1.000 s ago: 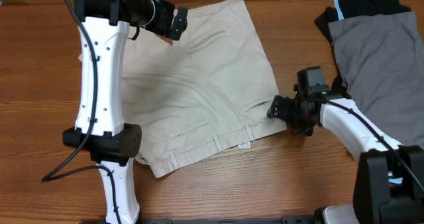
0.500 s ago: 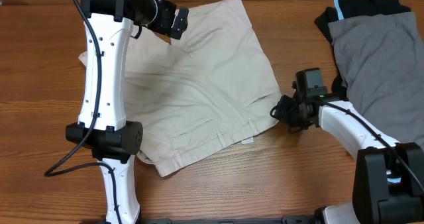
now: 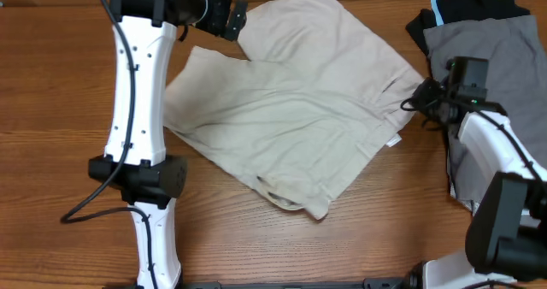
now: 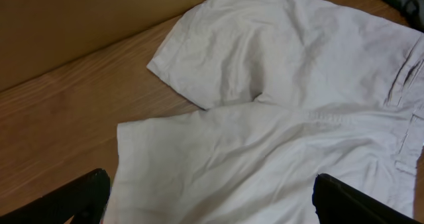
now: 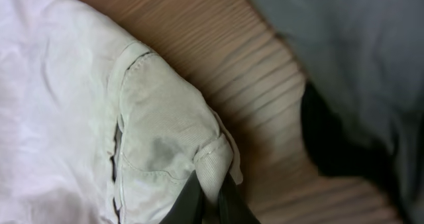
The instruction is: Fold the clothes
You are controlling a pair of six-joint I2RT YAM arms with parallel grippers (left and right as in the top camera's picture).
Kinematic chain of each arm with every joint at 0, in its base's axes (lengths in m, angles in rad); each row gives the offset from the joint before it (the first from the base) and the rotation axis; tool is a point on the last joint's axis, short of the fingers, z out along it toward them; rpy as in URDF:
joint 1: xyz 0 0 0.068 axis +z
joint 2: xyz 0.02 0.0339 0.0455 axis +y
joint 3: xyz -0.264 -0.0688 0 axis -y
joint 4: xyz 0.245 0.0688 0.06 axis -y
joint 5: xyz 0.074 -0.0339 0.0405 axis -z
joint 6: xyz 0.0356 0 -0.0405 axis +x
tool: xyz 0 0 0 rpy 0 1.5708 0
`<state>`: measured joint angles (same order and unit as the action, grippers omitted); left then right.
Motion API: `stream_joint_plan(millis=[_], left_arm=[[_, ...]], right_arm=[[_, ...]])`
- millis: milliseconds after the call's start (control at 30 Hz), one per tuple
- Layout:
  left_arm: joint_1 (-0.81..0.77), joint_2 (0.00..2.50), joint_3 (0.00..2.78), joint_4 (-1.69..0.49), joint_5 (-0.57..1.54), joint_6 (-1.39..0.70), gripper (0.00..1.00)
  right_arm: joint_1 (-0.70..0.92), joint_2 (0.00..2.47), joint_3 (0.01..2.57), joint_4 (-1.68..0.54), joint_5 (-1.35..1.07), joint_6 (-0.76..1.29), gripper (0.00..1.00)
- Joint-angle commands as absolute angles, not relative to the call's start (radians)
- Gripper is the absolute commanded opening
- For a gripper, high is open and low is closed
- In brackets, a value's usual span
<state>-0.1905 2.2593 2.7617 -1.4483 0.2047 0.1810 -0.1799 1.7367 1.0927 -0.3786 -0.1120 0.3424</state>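
The clothes, a pair of cream khaki shorts (image 3: 299, 109), lie spread and rumpled across the middle of the wooden table, turned at an angle. My right gripper (image 3: 420, 97) is shut on the shorts' waistband corner at their right side; the right wrist view shows a pinch of cloth (image 5: 215, 161) between the dark fingertips (image 5: 228, 207). My left gripper (image 3: 231, 20) hangs open over the shorts' far left part. In the left wrist view its two black fingers (image 4: 79, 199) stand wide apart above the leg cloth (image 4: 265, 151), holding nothing.
A grey garment (image 3: 491, 58) lies on a black garment with light-blue trim (image 3: 466, 7) at the far right, close behind my right gripper. Bare wood (image 3: 51, 109) shows at the left and along the front edge.
My right gripper has shut on the waistband corner and pulled it right and toward the far side. The shorts have swung round with it. The left gripper stayed over the far left part.
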Motion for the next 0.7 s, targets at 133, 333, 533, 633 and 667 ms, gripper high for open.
stream_joint_plan(millis=[133,333,533,633,667], left_arm=[[-0.231,2.46,2.763,-1.279,0.2,0.21,1.0],[-0.245,2.618,2.763,-1.038,0.196,0.21,1.0],[-0.252,2.721,2.763,-0.928,0.21,0.237,1.0],[-0.252,2.761,2.763,-0.91,0.21,0.252,1.0],[-0.252,2.774,2.763,-0.915,0.211,0.251,1.0]], right_arm=[[-0.175,1.773,1.247,-0.477,-0.107,0.258,0.82],[-0.167,1.773,1.406,-0.72,-0.189,0.258,1.0],[-0.135,1.773,1.435,-0.813,-0.223,0.258,1.0],[-0.11,1.773,1.435,-0.829,-0.223,0.259,1.0],[-0.103,1.773,1.435,-0.83,-0.223,0.261,1.0]])
